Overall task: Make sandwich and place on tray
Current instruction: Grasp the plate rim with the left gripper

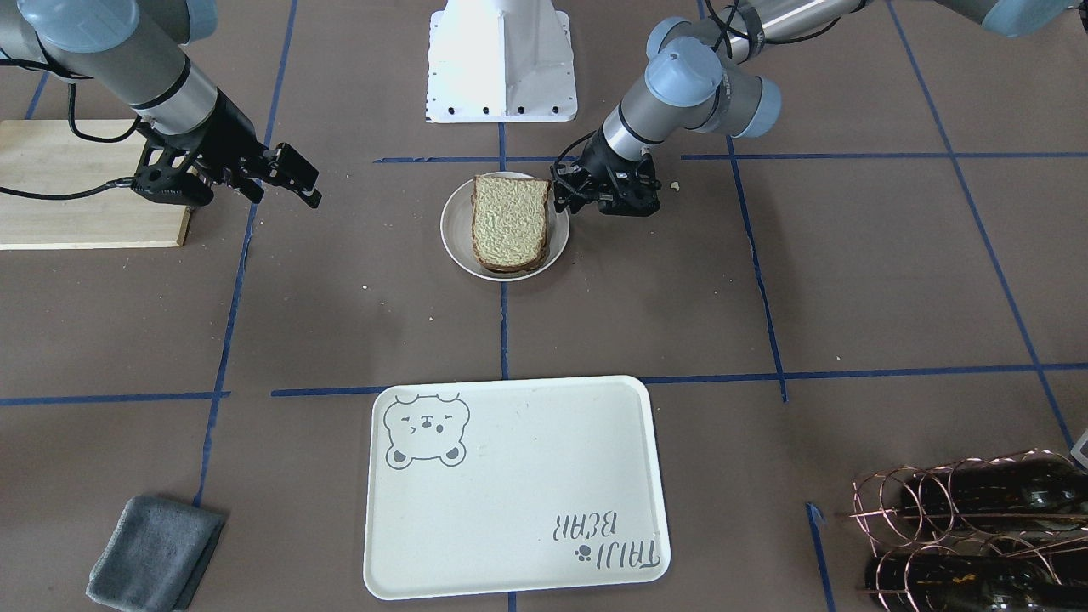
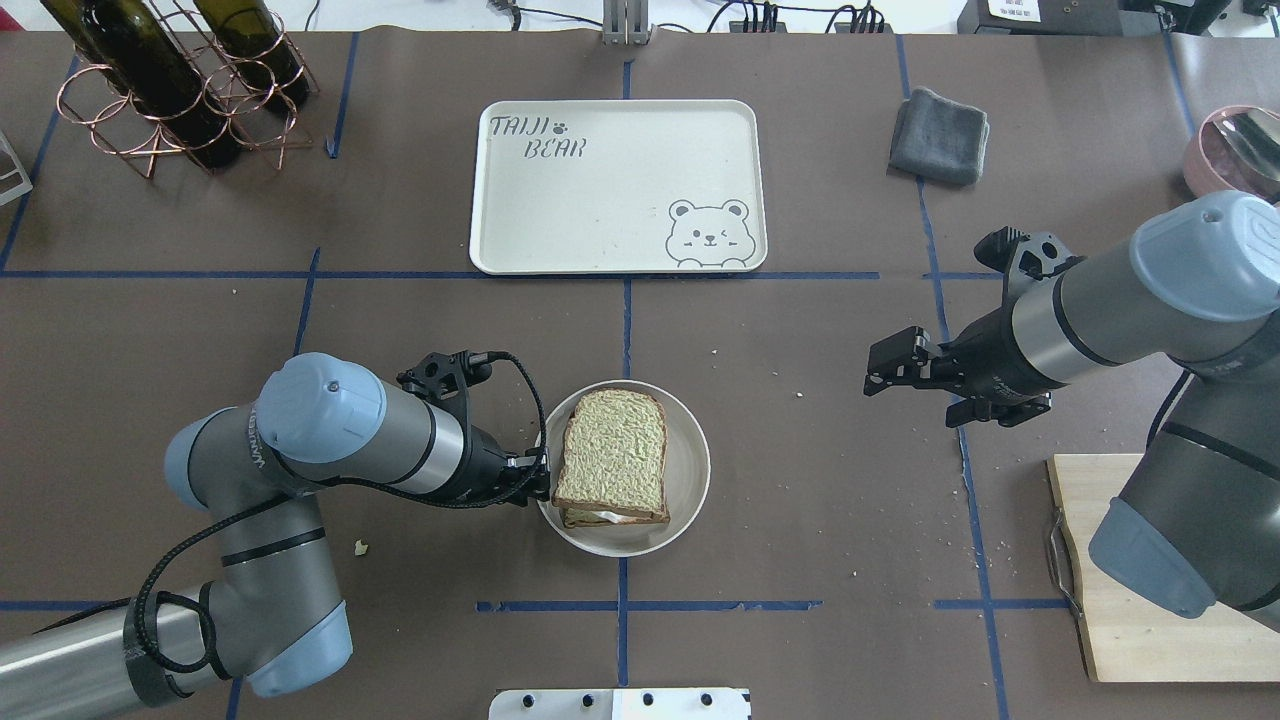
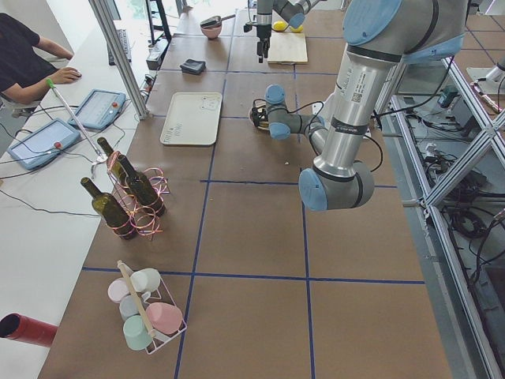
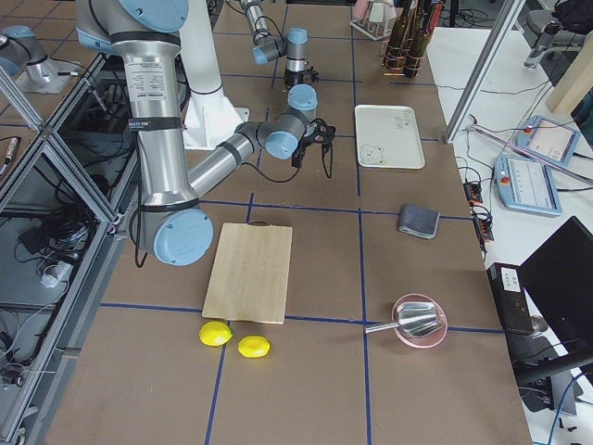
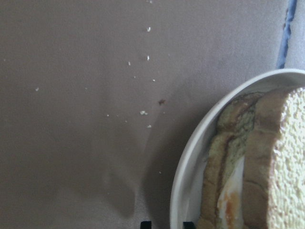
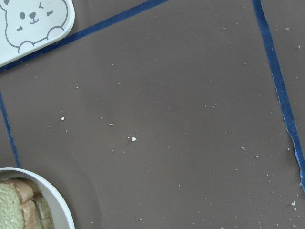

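Left jaws at plate (image 2: 693, 470) rim, closure cannot be told; right jaws spread, empty. Sandwich (image 2: 612, 455) axis laid 12–6 overhead.

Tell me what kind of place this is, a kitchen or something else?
Probably a robotics lab, not a kitchen: a left arm and right arm reach over a table gridded with blue tape, and a person sits at control tablets beside it.

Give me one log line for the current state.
sandwich: assembled, on plate | left gripper: at plate rim, grip unclear | right gripper: open, away from plate | tray: empty
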Available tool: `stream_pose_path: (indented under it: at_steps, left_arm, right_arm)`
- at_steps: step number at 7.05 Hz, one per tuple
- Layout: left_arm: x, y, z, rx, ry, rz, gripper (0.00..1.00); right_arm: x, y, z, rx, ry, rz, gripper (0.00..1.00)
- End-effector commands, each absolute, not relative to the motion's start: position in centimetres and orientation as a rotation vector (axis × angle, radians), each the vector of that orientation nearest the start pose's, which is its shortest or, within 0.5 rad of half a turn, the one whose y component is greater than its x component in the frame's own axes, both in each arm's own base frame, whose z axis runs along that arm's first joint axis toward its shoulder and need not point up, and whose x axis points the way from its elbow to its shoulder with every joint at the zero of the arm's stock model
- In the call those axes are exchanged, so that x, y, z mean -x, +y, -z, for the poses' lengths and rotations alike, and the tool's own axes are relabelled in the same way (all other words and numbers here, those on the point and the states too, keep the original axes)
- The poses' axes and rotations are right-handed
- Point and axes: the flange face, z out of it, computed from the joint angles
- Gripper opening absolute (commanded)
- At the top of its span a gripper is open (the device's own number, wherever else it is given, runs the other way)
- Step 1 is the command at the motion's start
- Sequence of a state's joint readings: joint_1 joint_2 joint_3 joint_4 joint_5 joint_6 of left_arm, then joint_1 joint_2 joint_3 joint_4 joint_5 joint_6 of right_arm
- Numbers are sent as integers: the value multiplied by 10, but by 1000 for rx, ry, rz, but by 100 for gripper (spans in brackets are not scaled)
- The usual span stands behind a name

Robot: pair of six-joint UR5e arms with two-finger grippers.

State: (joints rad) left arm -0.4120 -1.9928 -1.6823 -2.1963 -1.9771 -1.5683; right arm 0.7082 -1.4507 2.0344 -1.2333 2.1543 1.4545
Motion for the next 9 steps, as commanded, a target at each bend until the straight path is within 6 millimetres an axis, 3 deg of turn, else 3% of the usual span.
stream_pose_path:
  at_steps: [1, 6, 7, 8, 9]
  left_arm:
    - [-551, -343, -291, 114, 1193, 121, 29]
    - [-560, -348, -297, 116, 1182, 123, 21]
    - [-560, -347, -297, 118, 1182, 123, 15]
    - [-560, -348, -292, 115, 1189, 123, 0]
    - [-558, -348, -286, 113, 1201, 136, 0]
  right_arm:
    - [333, -387, -338, 136, -1039, -268, 100]
    - [334, -387, -336, 136, -1041, -265, 100]
    - [334, -388, -336, 133, -1041, -267, 100]
    - [334, -388, -336, 133, -1041, -267, 100]
    - [333, -388, -335, 132, -1042, -268, 100]
